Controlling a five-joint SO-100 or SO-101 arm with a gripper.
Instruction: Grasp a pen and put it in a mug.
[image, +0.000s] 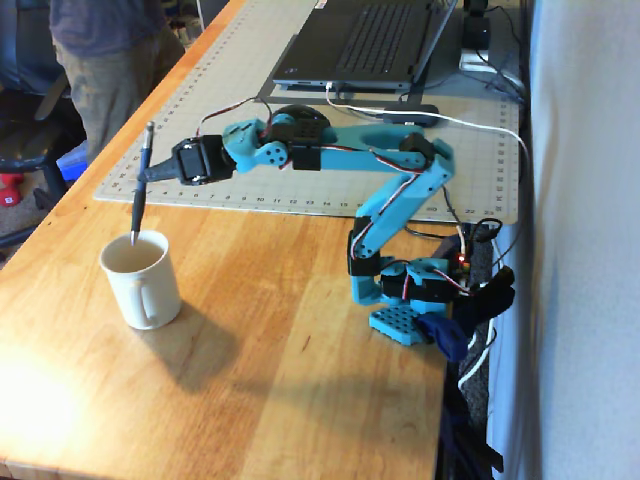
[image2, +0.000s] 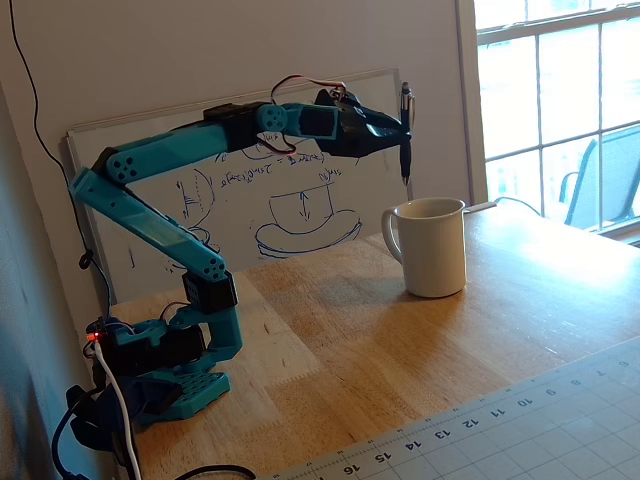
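Observation:
In both fixed views my gripper (image: 143, 180) (image2: 403, 130) is shut on the pen (image: 141, 187) (image2: 406, 135) and holds it upright. The pen is slim and dark with a silver top end. Its lower tip hangs over the open mouth of the cream-white mug (image: 142, 280) (image2: 431, 247), about at rim height in a fixed view, a little above the rim in another. The mug stands upright on the wooden table (image: 300, 350); its handle faces the camera in a fixed view and points left in another.
A gridded cutting mat (image: 250, 110) (image2: 540, 430) lies behind the arm, with a laptop (image: 365, 45) and cables on it. The arm's base (image: 410, 300) (image2: 165, 370) is clamped at the table's edge. A whiteboard (image2: 300, 200) leans on the wall. A person (image: 110, 50) stands at the table's far left.

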